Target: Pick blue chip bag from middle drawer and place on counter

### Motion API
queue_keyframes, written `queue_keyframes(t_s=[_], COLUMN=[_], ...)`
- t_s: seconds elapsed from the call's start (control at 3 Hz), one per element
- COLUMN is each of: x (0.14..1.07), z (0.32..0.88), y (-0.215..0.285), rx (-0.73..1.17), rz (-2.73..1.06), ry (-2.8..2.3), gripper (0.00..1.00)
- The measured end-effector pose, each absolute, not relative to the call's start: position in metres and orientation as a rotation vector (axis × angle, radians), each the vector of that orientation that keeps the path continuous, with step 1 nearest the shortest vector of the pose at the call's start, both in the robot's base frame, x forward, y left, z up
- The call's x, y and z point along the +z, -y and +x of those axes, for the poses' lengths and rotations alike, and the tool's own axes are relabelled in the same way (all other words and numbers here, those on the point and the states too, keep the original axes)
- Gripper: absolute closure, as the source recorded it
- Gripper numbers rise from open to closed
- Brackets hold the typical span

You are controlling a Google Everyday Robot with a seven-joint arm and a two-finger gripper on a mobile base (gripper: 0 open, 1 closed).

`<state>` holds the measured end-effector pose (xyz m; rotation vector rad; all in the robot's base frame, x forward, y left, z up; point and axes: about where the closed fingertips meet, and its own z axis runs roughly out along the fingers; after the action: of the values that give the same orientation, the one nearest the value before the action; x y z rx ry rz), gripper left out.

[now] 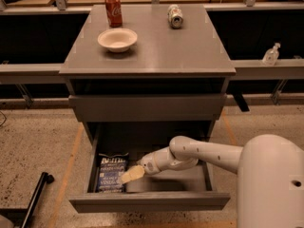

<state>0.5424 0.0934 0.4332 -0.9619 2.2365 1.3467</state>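
Reaching from the right into the pulled-out middle drawer with the white arm, gripper low inside, right at the right edge of the blue chip bag. Cannot tell whether the claw is open or closed. Spotting the bag lying flat by the drawer's left wall, near the front. Up on the counter: a white bowl at the left, a red soda can just behind it, a silver can farther right.
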Motion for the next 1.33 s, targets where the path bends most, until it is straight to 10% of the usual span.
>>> queue_keyframes(t_s=[1.33], x=[0.406], z=[0.52], y=[-0.142], rx=[1.513], rz=[-0.988], ry=[-2.234], gripper=[0.01])
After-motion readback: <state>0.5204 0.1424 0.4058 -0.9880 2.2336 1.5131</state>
